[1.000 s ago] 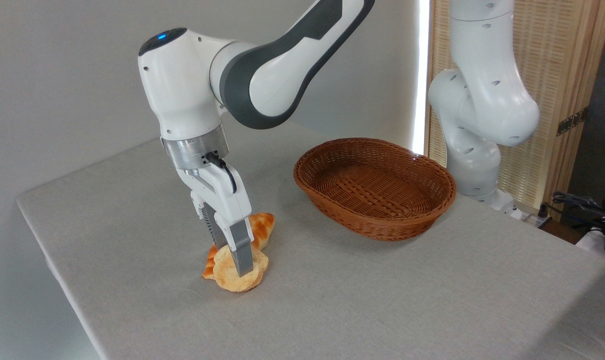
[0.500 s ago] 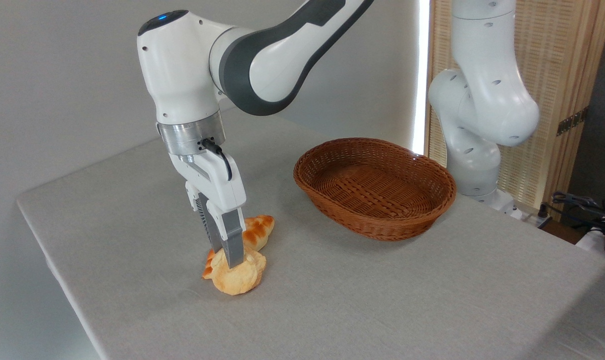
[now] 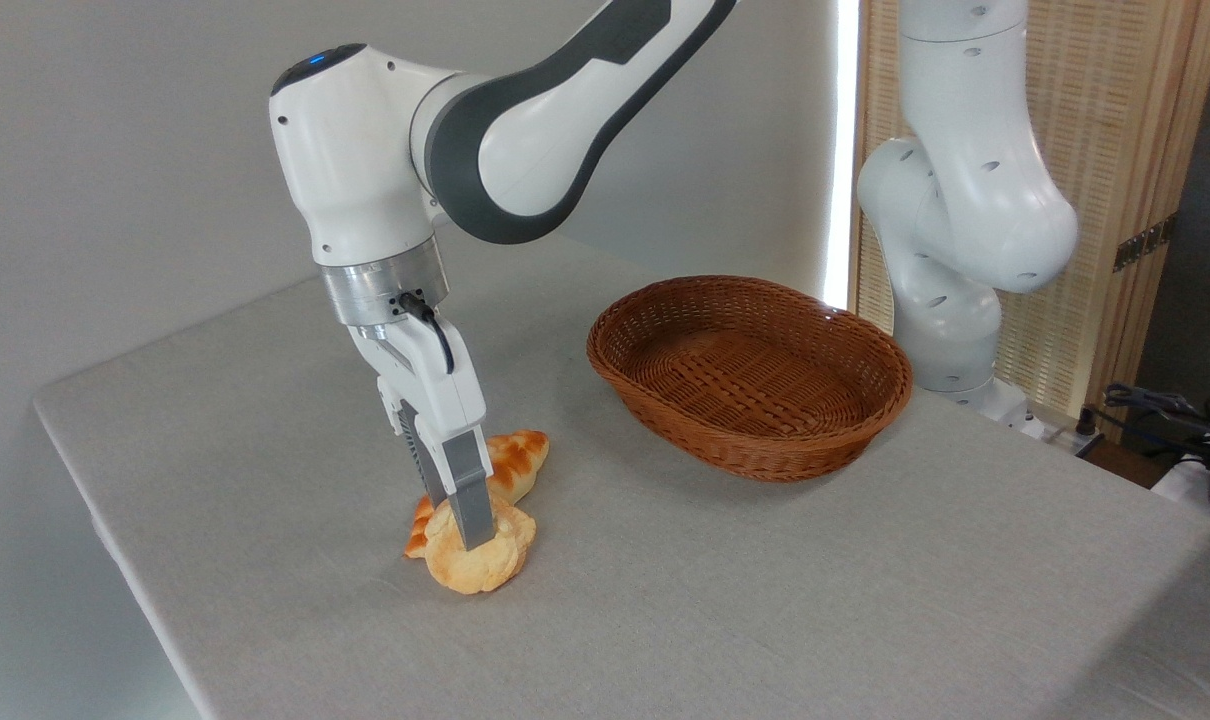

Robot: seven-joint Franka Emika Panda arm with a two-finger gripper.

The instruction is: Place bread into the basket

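Bread (image 3: 480, 562), the round pale bun, sits at the front left of the worktop (image 3: 765, 600), well apart from the empty basket (image 3: 750, 375), with the jaws of the gripper (image 3: 470, 535) part open across its top and the grey near finger pressed into its crust. Risk: the bite looks shallow and high, so the bun may tilt and slip out on lifting. The croissant (image 3: 510, 465) touching it behind could snag or be dragged along.

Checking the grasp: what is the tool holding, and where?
The tool is part open across the round bun at its upper middle, the bun tilted.
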